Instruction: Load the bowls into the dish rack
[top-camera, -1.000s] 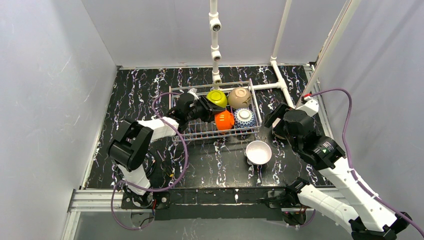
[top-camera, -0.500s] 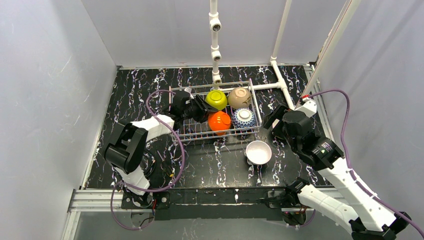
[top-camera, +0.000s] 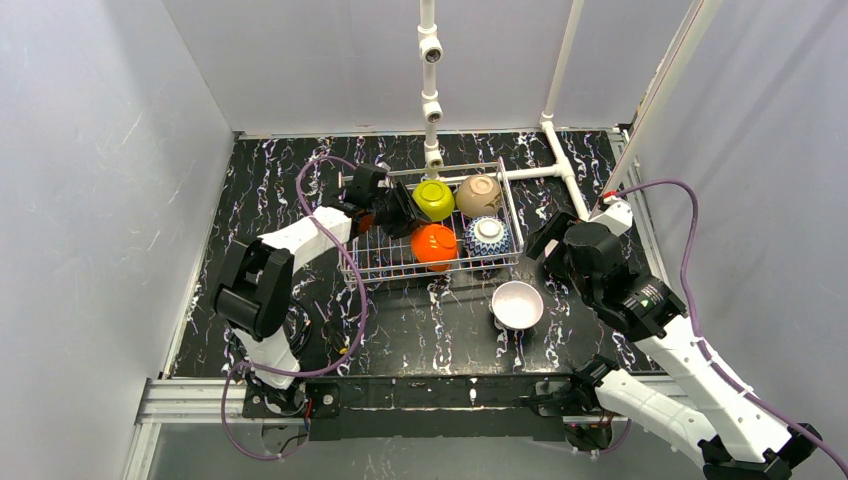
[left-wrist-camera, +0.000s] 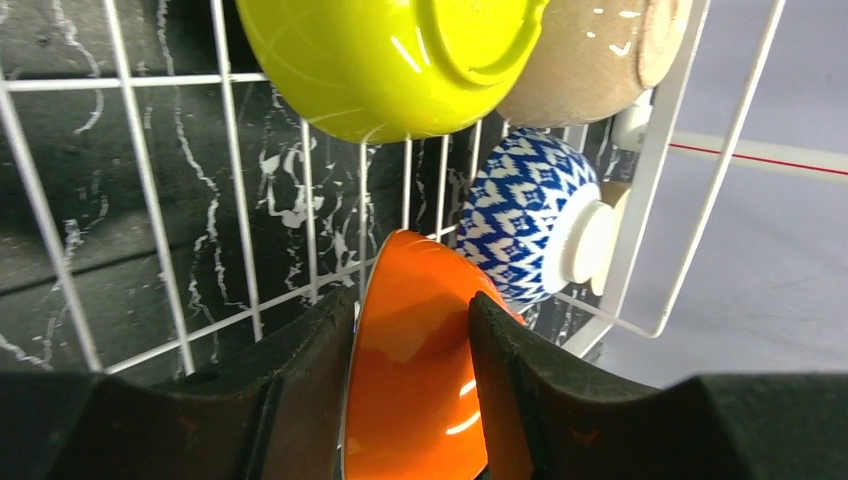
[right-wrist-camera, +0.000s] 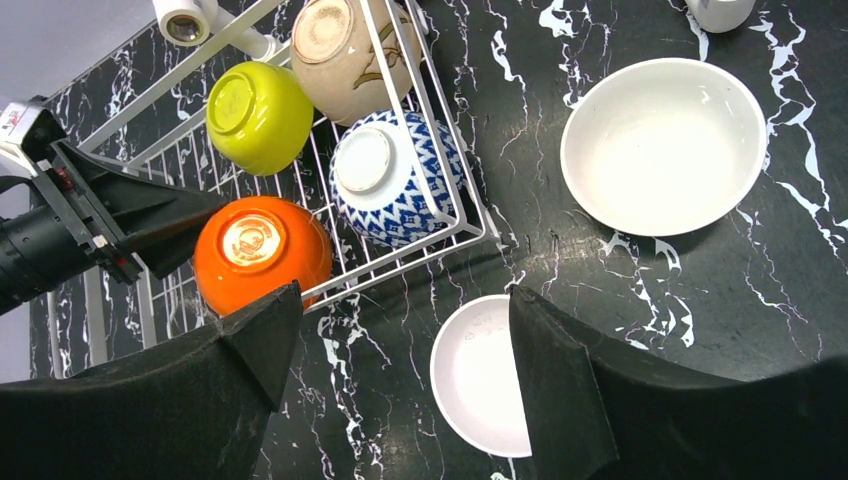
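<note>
— Four bowls in the dish rack (top-camera: 390, 258), is that right?
— Yes, each with its foot ring showing from above. The yellow-green bowl (right-wrist-camera: 258, 115) and tan bowl (right-wrist-camera: 340, 45) are along the far side. The orange bowl (right-wrist-camera: 262, 255) and blue-and-white bowl (right-wrist-camera: 395, 185) are along the near side.
— And the left claw (left-wrist-camera: 410, 310)?
— It reaches into the rack, partly open, with its fingers (left-wrist-camera: 300, 380) on either side of the orange bowl. I cannot tell whether they press on it.
— The right claw (right-wrist-camera: 402, 295)?
— Spread wide and holding nothing, hovering above the counter (top-camera: 270, 180) just right of the rack.
— What lies below it?
— A white bowl (right-wrist-camera: 480, 375), upright on the counter near the rack's corner. A second bowl (right-wrist-camera: 663, 145), white inside, stands upright nearby, apart from the first.
</note>
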